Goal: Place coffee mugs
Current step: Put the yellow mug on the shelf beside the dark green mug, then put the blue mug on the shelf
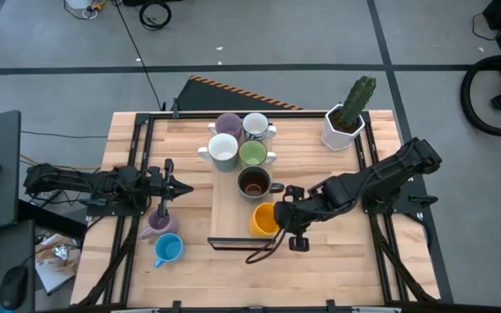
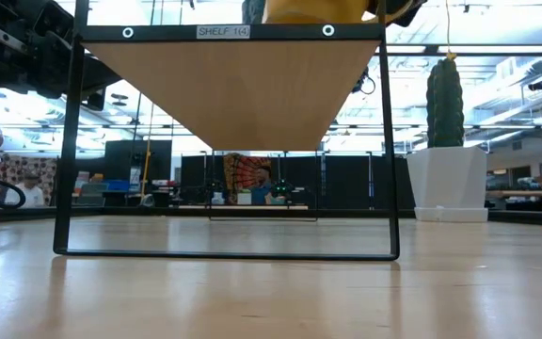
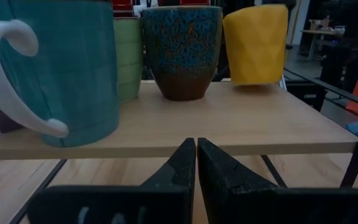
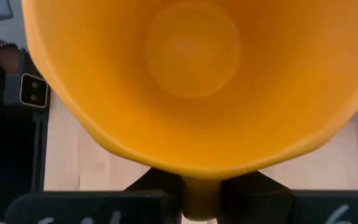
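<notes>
A raised wooden shelf (image 1: 224, 204) stands mid-table. On it are a purple mug (image 1: 227, 124), a white mug (image 1: 256, 126), a white-rimmed teal mug (image 1: 223, 149), a light green mug (image 1: 252, 155) and a dark brown speckled mug (image 1: 253, 183). My right gripper (image 1: 282, 217) is shut on the orange mug (image 1: 263, 219) at the shelf's near end. My left gripper (image 1: 177, 187) is shut and touches nothing, left of the shelf. A second purple mug (image 1: 157, 223) and a blue mug (image 1: 168, 249) stand on the table near it. My right gripper pinches the orange mug's handle (image 4: 199, 198) between its two fingers, coming from the table's right and slanting down. The mug stays upright, mouth up, over the shelf's near end. Whether its base (image 3: 253, 79) rests on the board or hangs just above it, I cannot tell.
A white faceted pot with a green cactus (image 1: 346, 122) stands at the table's far right. The shelf's black wire frame (image 2: 224, 252) leaves open space under the board. A dark cable (image 1: 263, 252) lies by the shelf's near edge. Bare wood lies near right.
</notes>
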### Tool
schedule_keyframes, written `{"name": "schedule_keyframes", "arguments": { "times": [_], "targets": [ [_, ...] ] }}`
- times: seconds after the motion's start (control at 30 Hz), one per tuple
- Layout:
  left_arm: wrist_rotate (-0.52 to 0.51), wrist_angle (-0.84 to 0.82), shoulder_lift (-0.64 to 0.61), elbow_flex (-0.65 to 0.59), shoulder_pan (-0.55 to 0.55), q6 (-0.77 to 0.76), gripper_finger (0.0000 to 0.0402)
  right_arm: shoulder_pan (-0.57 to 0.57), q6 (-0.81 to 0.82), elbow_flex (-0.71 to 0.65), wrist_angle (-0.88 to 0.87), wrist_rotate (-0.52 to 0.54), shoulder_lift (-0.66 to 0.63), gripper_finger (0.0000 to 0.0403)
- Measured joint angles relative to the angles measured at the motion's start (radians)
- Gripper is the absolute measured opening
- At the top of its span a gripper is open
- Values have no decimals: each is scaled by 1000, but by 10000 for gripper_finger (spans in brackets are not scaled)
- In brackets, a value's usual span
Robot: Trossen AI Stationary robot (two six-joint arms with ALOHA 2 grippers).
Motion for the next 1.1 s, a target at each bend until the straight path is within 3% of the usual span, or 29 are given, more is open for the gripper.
{"name": "schedule_keyframes", "arguments": {
  "times": [0.8, 1.1],
  "targets": [
    [0, -1, 0, 0, 0, 0, 23, -10, 22, 2, 45, -49, -1, 105],
    [0, -1, 0, 0, 0, 0, 23, -21, -15, 2, 47, -76, -3, 172]
  ]
}}
